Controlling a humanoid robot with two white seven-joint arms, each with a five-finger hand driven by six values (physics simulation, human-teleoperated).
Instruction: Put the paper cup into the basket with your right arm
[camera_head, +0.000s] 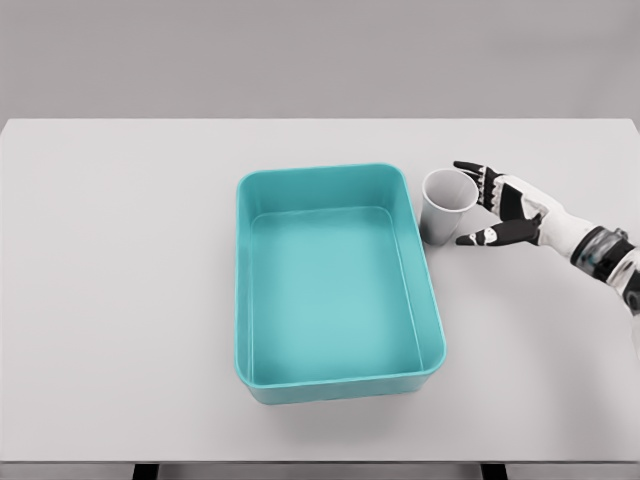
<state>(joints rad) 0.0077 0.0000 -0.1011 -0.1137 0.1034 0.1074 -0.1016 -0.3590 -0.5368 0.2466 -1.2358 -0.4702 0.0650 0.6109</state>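
Observation:
A white paper cup stands upright on the white table, just right of the teal basket near its far right corner. My right hand reaches in from the right edge and sits right beside the cup. Its fingers are spread behind the cup and the thumb lies in front of it, so the hand brackets the cup without closing on it. The basket holds nothing. The left arm is out of view.
The white table runs across the whole view, with its front edge along the bottom. The basket's right wall stands between the cup and the basket's inside.

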